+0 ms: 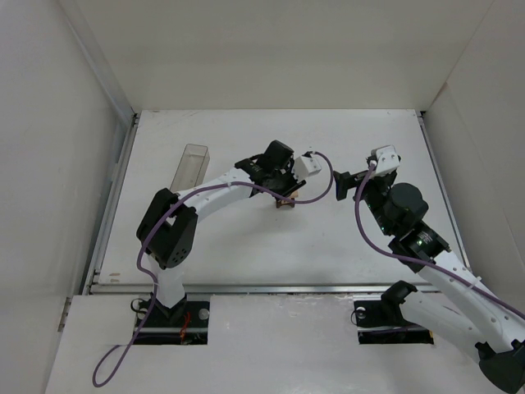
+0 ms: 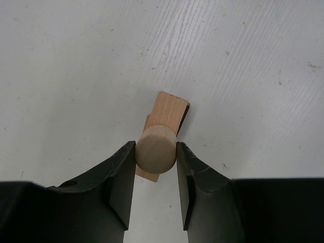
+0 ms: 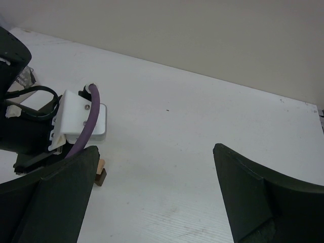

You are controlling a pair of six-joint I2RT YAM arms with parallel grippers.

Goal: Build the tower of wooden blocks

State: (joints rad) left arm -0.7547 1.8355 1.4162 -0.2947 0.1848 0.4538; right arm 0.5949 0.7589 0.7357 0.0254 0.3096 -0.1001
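Two black fingers (image 2: 121, 174) of the left gripper (image 2: 156, 152) pinch a round pale wooden piece (image 2: 155, 144), one pad pressed on each side of it. On my left wrist feed, a pale tan bar (image 2: 169, 107) lies under that piece, with a dark brown edge showing along its right side. I cannot tell whether the round piece rests on the bar or hangs just above it.

From the overhead feed, this small stack is the wood block tower (image 1: 285, 202). It stands near the middle of the white table (image 1: 246, 246), right under the left gripper's tip. The left arm reaches out to it in a long bend, with a purple cable (image 1: 321, 174) looping off its wrist.

The right gripper (image 1: 339, 185) hovers near the tower's right side, apart from it. Its jaws are spread wide and I see nothing between them. On the right wrist feed the tower (image 3: 100, 174) peeks out beside one finger, below the left arm's white camera housing (image 3: 76, 119).

A clear plastic box (image 1: 193, 167) lies well apart to the tower's left.
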